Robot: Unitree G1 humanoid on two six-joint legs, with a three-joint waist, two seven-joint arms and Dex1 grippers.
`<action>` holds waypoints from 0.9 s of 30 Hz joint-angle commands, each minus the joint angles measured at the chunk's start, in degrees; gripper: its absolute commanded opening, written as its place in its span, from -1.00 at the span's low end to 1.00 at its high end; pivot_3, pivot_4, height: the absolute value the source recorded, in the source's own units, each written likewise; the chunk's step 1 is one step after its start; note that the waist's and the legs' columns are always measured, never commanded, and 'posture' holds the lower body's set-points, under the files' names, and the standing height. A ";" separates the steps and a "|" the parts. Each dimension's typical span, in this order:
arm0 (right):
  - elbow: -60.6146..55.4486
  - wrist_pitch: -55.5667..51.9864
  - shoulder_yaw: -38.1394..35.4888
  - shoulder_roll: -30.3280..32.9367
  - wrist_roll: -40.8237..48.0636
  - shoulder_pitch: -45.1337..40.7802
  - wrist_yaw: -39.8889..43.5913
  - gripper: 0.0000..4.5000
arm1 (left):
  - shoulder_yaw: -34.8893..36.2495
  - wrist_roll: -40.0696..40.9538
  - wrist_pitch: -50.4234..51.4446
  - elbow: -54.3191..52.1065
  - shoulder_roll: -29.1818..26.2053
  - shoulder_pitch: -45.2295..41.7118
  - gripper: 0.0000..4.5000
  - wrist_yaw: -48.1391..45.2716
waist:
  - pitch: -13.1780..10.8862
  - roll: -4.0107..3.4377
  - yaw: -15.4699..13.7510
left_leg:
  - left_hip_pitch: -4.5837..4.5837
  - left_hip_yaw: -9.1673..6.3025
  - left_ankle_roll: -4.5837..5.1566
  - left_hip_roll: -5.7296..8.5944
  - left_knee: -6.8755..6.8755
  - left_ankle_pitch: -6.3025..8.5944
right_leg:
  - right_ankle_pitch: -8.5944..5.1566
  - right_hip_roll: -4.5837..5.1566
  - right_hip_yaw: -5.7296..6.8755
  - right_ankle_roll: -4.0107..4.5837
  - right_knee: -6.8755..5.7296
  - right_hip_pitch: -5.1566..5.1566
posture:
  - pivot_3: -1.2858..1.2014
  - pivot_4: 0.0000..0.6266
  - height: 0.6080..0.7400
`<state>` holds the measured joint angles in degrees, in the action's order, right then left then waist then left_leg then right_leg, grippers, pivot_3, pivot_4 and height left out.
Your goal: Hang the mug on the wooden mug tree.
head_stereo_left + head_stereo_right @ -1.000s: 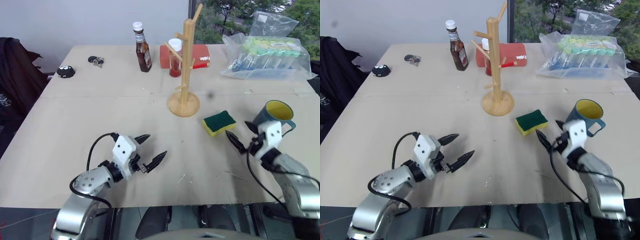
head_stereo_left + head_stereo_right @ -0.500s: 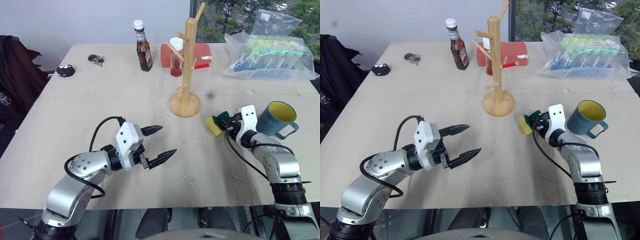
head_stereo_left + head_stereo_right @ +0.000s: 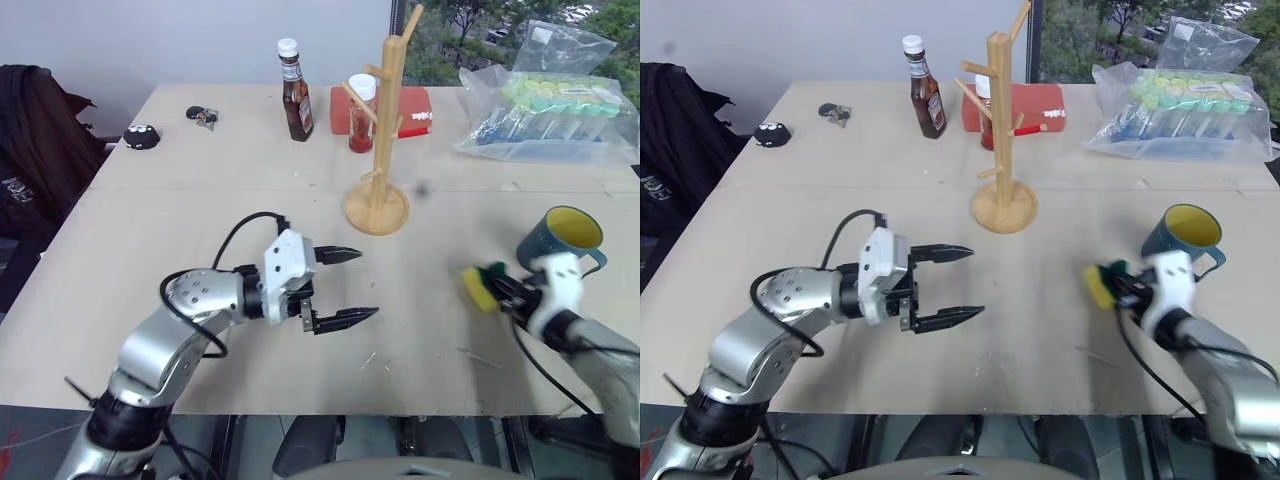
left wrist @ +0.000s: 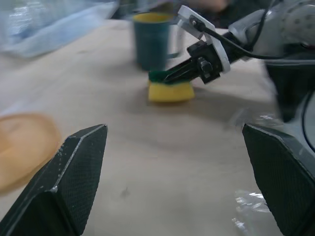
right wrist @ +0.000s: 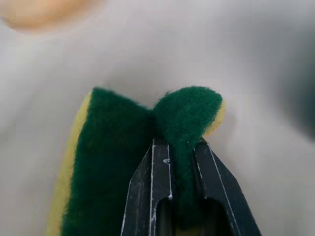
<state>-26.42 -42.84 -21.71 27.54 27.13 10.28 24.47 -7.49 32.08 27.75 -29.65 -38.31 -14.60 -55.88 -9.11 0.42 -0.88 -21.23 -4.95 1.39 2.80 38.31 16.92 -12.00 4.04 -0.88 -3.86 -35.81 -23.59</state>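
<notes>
Pale wood bench (image 3: 150,210) under a grey wall, window and greenery off to the right, and the action is on the right-hand side. The right gripper (image 3: 1118,287) has its jaws pinched on the sponge (image 3: 1100,285), the green scouring face folded up between the fingers, carried low over the bench just in front of the mug (image 3: 1181,236). The left gripper (image 3: 345,286) hangs mid-bench with jaws spread wide and nothing in them.

The mug stands upright near the right edge of the bench, yellow mouth facing up, long axis vertical, loop handle sticking out to the right, away from the wooden mug tree (image 3: 384,120). The tree stands well apart from it, back toward the centre, its post vertical and pegs angling upward, with the brown sauce bottle (image 3: 294,79) and a red-filled jar behind.

By my reading this is clearing work: the sponge is being shifted out of the way and the mug itself is untouched. Next, the sponge needs dropping somewhere harmless, then a grip on the mug's wall that leaves the handle free, a carry across, and the loop threaded over an upward peg.
</notes>
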 commanded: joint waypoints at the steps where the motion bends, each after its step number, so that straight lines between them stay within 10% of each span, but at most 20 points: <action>1: -2.31 0.88 -10.82 1.54 1.14 6.87 0.36 -0.96 | -3.31 1.14 0.64 2.27 1.89 -5.25 1.00 -3.63 | 0.00 0.00 0.45 | 0.06 0.09 0.04 -0.01 0.00 0.03 | 0.00 -0.01 -0.06 -0.01 -0.02 0.00 | 0.03 -0.52 1.00; 10: 13.52 8.75 -18.74 4.84 -5.34 3.49 -5.90 -0.96 | -5.41 0.63 0.86 5.98 4.81 -11.02 1.00 -6.81 | -0.01 0.02 1.79 | 0.48 0.52 0.28 -0.18 0.02 0.13 | -0.11 -0.15 -0.40 0.15 -0.12 0.19 | 0.03 -0.52 1.00; 21: 5.92 14.06 -22.83 1.98 -1.63 1.15 -7.84 0.99 | -4.24 0.11 1.05 5.45 5.22 -10.06 1.00 -5.35 | -0.03 -0.02 1.45 | 0.36 0.43 0.26 -0.22 -0.01 0.13 | 0.01 -0.18 -0.43 0.00 -0.08 0.13 | 0.03 -0.52 1.00; 27: -9.09 7.28 -15.00 -0.49 4.50 5.09 -7.26 0.99 | -4.15 -0.05 1.46 4.55 6.63 -9.17 1.00 -2.23 | -0.04 -0.03 1.49 | 0.36 0.38 0.28 -0.23 0.00 0.14 | 0.01 -0.16 -0.42 -0.01 -0.08 0.14 | 0.03 -0.52 1.00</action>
<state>-30.66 -33.63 -40.19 28.09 30.08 14.47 17.51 -12.86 31.69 29.50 -23.03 -32.18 -23.98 -59.16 -9.15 0.38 0.61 -20.86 -4.60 1.67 2.58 38.31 17.06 -11.99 3.87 -1.27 -3.87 -35.89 -23.44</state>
